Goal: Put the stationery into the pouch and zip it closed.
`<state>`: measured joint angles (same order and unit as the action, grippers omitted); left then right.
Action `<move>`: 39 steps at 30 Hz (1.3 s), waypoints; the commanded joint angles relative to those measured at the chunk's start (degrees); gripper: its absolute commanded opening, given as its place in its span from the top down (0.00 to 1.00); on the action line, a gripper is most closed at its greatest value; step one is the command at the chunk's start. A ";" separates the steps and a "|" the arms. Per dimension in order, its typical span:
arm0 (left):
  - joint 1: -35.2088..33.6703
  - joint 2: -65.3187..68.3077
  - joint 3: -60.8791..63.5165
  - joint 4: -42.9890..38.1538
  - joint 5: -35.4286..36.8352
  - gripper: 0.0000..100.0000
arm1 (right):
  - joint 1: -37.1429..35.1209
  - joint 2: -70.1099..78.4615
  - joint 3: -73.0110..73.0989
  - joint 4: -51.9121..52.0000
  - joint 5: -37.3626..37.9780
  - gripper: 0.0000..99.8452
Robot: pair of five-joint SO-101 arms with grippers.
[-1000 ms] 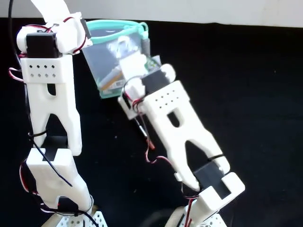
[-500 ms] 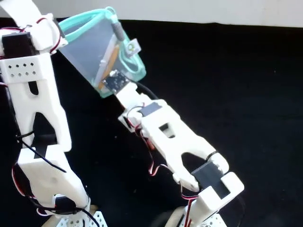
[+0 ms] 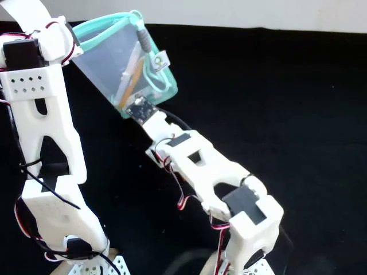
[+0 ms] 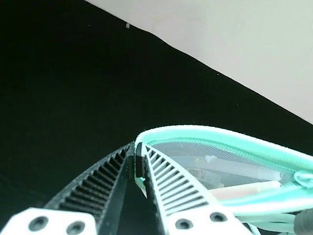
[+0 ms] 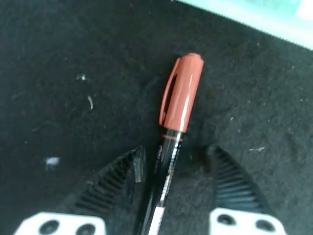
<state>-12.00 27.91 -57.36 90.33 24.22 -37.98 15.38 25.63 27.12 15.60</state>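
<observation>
At the far left corner of the black cloth-topped desk (image 3: 275,86) the left gripper (image 4: 137,157) had its ribbed fingers pressed together on one end of the translucent pouch with the teal zip rim (image 4: 220,147); it held the pouch off the desk, tilted, with its lower corner hanging down towards the near side; inside it lay a pale stick and an orange one (image 3: 132,77), pencils or pens as far as I could make out; a grey zip pull (image 3: 143,40) sat on the rim at the upper end, though I could not tell whether the mouth was closed; just under the pouch's low corner the right gripper (image 5: 176,151) was down at the desk, its fingers apart and set on either side of a black-barrelled pen with a red cap (image 5: 182,90); the pen lay flat on the cloth, cap end pointing away from the gripper towards the pouch's teal edge, one finger right beside the barrel and the other clear of it.
</observation>
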 commanded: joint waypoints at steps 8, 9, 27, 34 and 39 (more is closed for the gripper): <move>0.66 1.80 0.31 0.35 0.09 0.99 | -0.22 1.36 -2.24 -0.31 0.35 0.99; 0.66 1.80 0.31 0.35 0.09 0.99 | -0.22 1.27 -2.24 -0.31 0.35 0.99; 4.35 1.80 0.57 0.35 -0.18 0.99 | 1.71 -32.66 -7.87 13.23 -5.45 0.99; 10.95 1.80 0.66 0.79 -0.26 0.99 | 1.89 -34.33 -30.02 19.38 -13.54 0.99; 13.23 1.80 0.66 1.67 -0.26 0.99 | 1.98 -33.01 -42.95 19.82 -18.11 0.99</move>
<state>-0.57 27.91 -57.36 90.33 24.22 -36.13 -16.09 -9.01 46.73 -0.40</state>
